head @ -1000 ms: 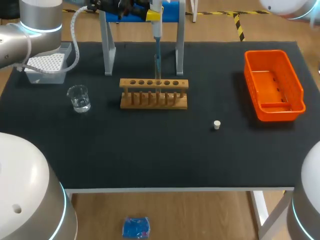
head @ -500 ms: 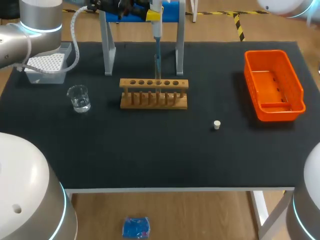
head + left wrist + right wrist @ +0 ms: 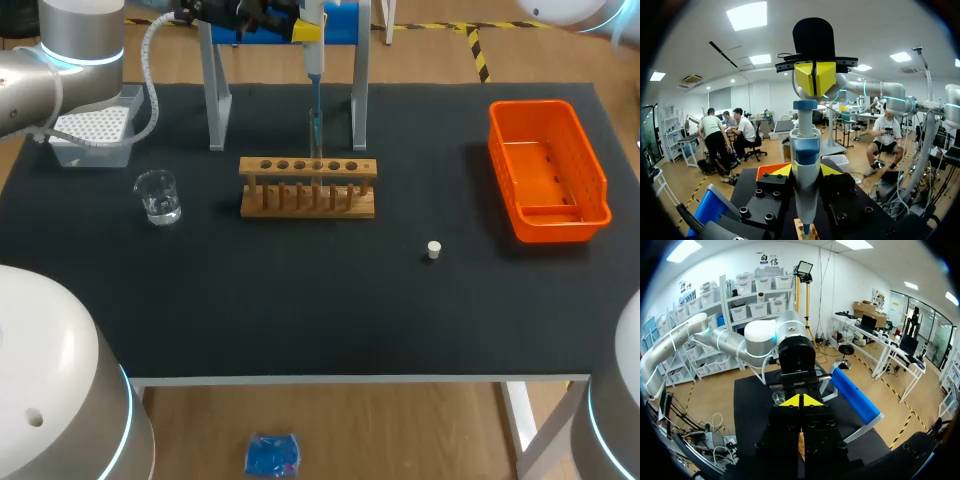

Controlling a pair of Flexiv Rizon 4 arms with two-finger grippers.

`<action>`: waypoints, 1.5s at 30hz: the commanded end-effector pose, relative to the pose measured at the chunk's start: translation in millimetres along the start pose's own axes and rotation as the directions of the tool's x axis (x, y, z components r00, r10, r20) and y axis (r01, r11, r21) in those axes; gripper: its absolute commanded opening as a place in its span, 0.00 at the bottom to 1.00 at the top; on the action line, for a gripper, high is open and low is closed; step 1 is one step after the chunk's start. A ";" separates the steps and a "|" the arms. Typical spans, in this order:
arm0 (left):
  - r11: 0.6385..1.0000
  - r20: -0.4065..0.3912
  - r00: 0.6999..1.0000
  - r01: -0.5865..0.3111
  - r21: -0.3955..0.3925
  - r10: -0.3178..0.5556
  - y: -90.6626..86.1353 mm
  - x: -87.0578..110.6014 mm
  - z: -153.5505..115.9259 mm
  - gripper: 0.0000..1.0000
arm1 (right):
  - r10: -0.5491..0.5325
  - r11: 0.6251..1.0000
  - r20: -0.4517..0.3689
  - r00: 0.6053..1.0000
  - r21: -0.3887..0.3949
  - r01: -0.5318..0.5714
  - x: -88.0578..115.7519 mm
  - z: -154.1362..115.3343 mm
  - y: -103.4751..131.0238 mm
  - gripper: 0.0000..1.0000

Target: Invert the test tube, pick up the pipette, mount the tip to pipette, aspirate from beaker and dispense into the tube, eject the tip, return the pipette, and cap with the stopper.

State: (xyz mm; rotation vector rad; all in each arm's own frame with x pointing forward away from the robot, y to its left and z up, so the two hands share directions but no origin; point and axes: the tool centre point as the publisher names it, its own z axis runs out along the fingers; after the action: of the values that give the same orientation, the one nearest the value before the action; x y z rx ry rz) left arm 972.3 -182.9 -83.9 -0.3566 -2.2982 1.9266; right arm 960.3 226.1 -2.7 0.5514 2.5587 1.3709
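Matte black table (image 3: 300, 320) spans the head view, its front edge low in the frame and its far edge along the top. At upper centre the pipette (image 3: 313, 62) hangs upright between the grey legs of a stand (image 3: 215, 95). Its body is white and blue, and its slim blue tip points down at the wooden rack (image 3: 308, 200) with its row of round holes. The left pincer (image 3: 804, 170) grips the pipette's body from both sides. The right pincer (image 3: 814, 79), fingertips pressed together, sits right over the pipette's top button; whether it touches I cannot tell. Left of the rack stands a clear glass beaker (image 3: 158, 196) holding a little liquid. A white tip box (image 3: 92, 130) lies at the upper left edge. A small white stopper (image 3: 433, 250) lies alone at centre right, well apart from the orange plastic basket (image 3: 547, 150) near the right edge.
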 end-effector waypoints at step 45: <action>1.000 0.003 1.000 -0.001 0.001 0.001 -0.5 1.1 0.7 0.00 | 0.011 0.999 0.002 1.000 0.038 -0.011 -15.2 24.6 -3.6 0.00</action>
State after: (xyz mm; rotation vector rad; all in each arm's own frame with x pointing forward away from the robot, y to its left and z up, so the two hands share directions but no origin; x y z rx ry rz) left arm 972.3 -182.8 -86.8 -0.3546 -2.2995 1.9248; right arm 979.8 236.5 -15.7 0.5719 2.5859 1.3308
